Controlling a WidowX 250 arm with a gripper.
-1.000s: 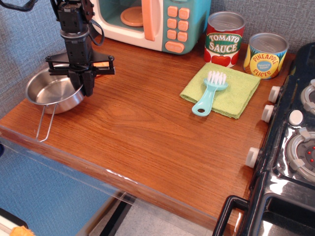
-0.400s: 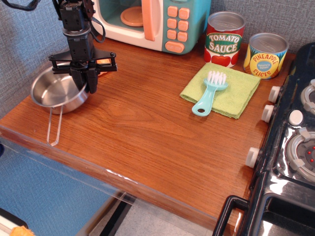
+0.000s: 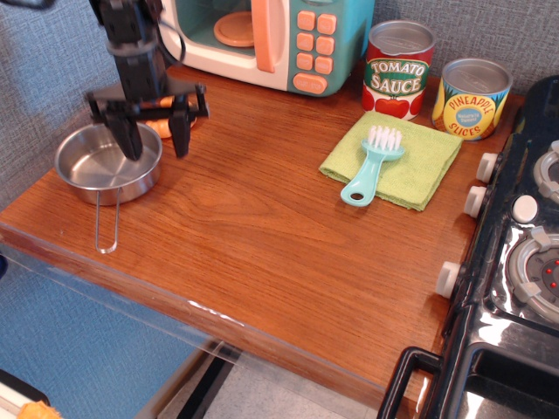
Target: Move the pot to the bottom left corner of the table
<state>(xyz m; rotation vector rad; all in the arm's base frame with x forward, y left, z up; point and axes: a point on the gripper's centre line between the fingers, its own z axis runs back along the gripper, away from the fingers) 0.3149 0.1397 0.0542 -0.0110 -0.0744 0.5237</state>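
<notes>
The pot (image 3: 103, 166) is a small shallow shiny steel pan. It rests on the brown wooden table (image 3: 262, 227) near its front left corner. Its thin wire handle (image 3: 106, 225) points toward the front edge. My black gripper (image 3: 155, 138) hangs just above the pot's far right rim. Its two fingers are spread apart, one over the pot's inside and one outside the rim. It holds nothing.
A toy microwave (image 3: 271, 39) stands at the back. A tomato sauce can (image 3: 397, 70) and a pineapple can (image 3: 472, 98) stand at the back right. A teal brush (image 3: 374, 163) lies on a green cloth (image 3: 397, 157). A black toy stove (image 3: 515, 262) fills the right side. Something orange (image 3: 162, 127) lies behind the gripper.
The gripper opened, let go of the pot's rim and rose slightly. The pot settled on the table and its handle swung to point at the front edge.
</notes>
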